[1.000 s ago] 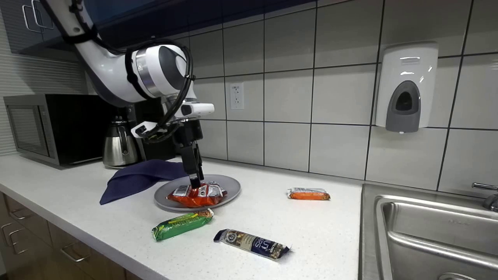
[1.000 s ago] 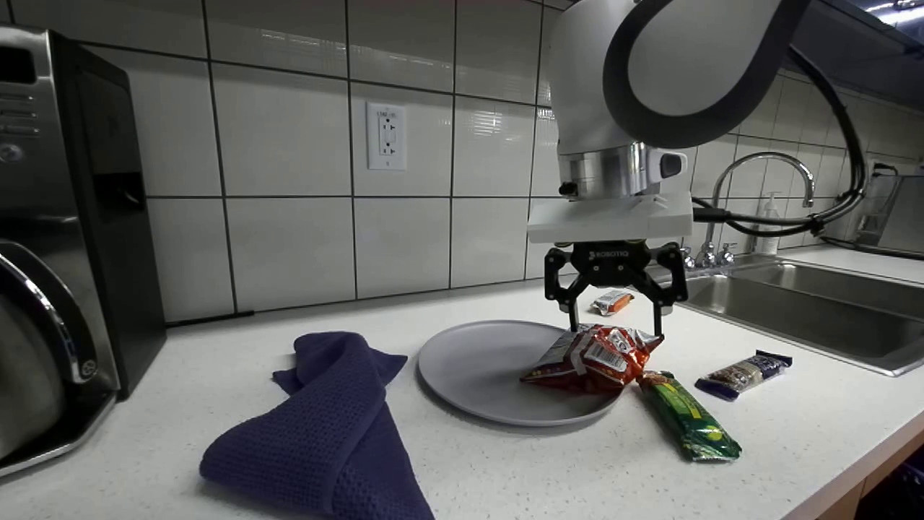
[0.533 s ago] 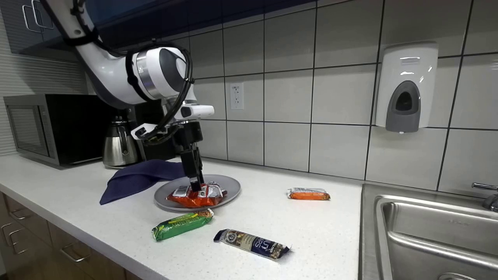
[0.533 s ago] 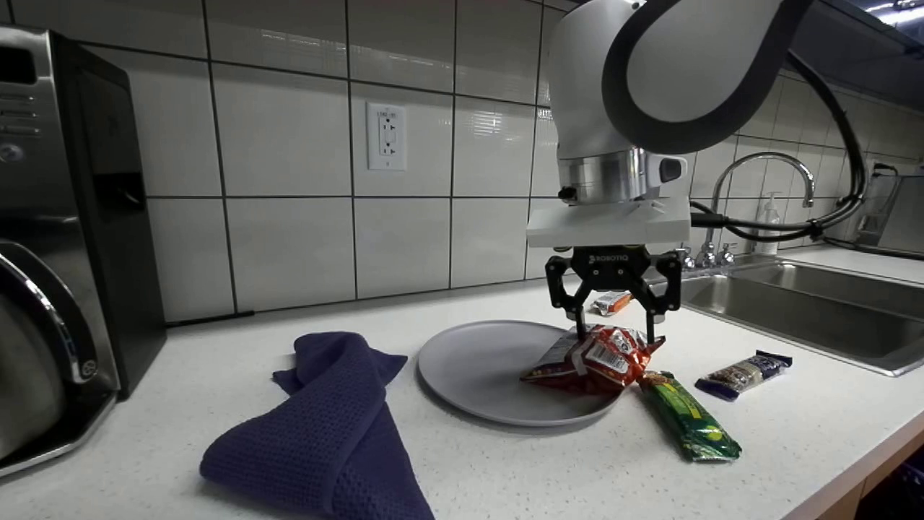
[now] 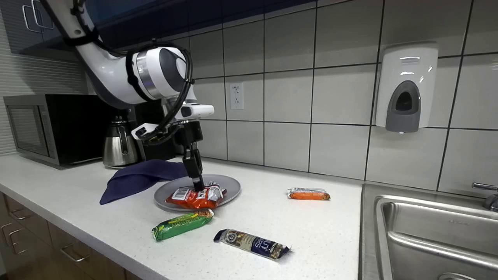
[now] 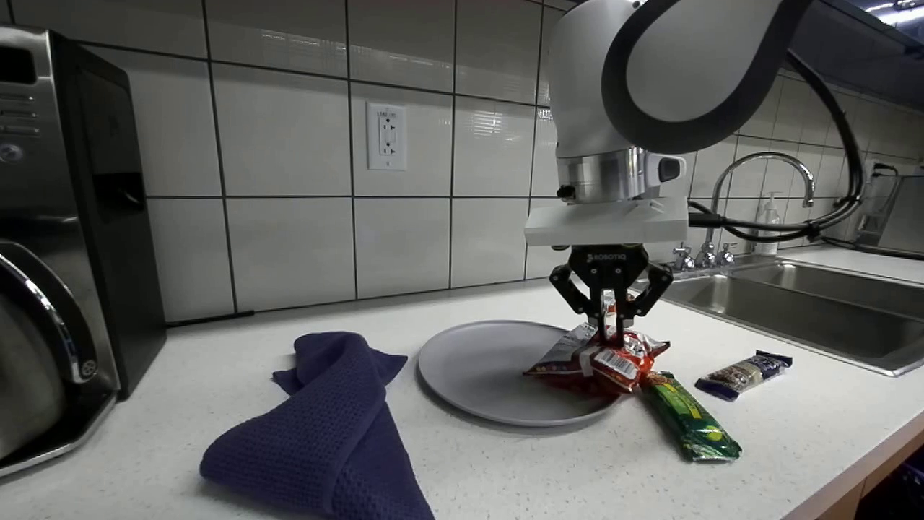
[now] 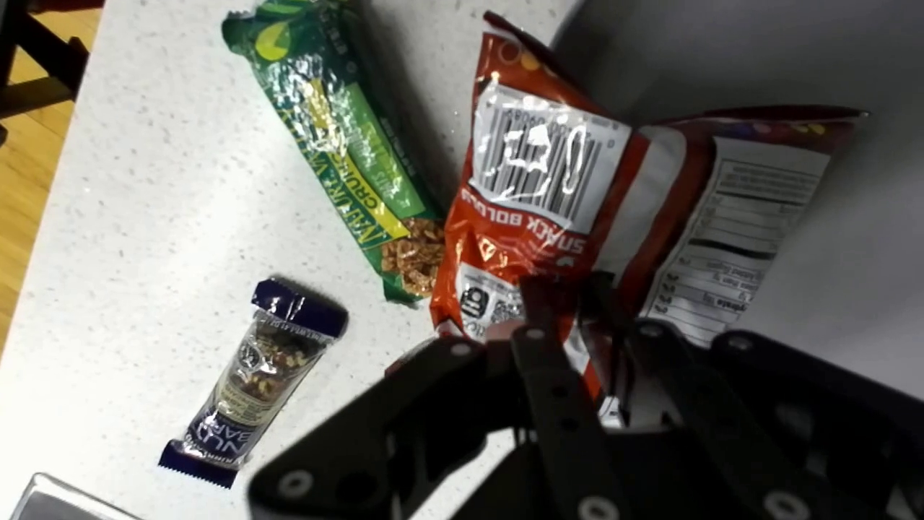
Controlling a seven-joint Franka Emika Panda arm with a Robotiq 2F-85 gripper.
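pinching a red snack bag (image 7: 577,209) on a gray plate (image 6: 469,368)

the fingers (image 6: 619,328) point down and stand nearly together, with only a narrow gap between them, and a crumpled fold of the bag's film is caught in it. in both exterior views their tips press into the upper side of the bag, and in the wrist view the film puckers around them. the bag lies toward one side of the plate, part of it reaching past the rim, with its barcode (image 7: 548,155) facing up.

a green bar (image 7: 339,144) rests on the surface (image 5: 311,237) just beside the plate, one end next to the bag; whether the two touch is hard to tell. a navy bar (image 5: 252,244) lies farther out, apart from the plate, and an orange bar (image 5: 309,194) sits nearer the tiled wall (image 5: 288,93). a purple cloth (image 6: 325,433) is bunched on the side of the plate opposite the green bar. a steel sink (image 5: 369,233) is set into the surface, and a soap dispenser (image 5: 408,70) hangs on the wall. farther along, a steel carafe (image 5: 114,146) stands near the cloth with a microwave (image 5: 58,128) beside it.
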